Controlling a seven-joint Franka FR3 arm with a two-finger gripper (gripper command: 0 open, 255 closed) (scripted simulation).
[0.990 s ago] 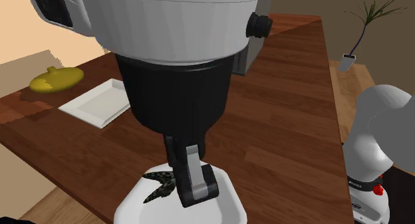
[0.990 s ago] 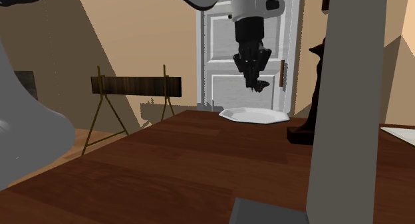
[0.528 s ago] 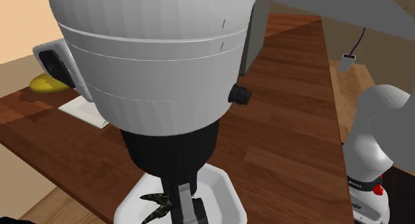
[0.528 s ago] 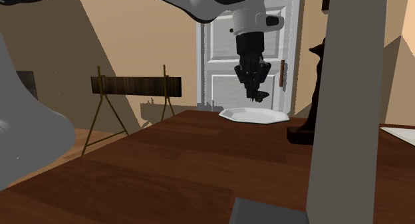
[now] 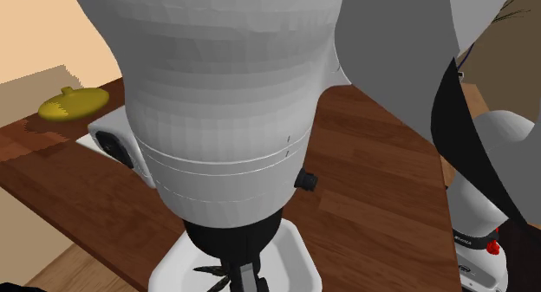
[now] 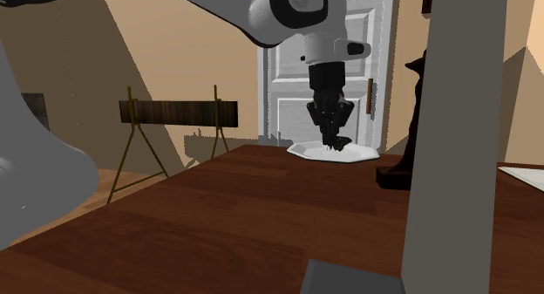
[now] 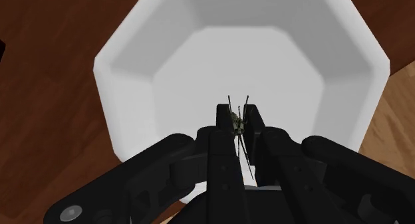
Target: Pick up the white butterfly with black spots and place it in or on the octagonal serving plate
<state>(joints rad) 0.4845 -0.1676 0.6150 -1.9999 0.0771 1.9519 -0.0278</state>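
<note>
White octagonal plate [image 7: 126,76] on wooden table [image 7: 40,56], fingers [image 7: 223,126] clamped on dark butterfly [image 7: 236,121] over it

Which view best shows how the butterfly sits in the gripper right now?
The wrist view: the butterfly shows edge-on, clasped in the gripper over the octagonal plate. The shoulder view catches a dark wing beneath the arm; the second exterior view, a small dark shape at the plate.
</note>
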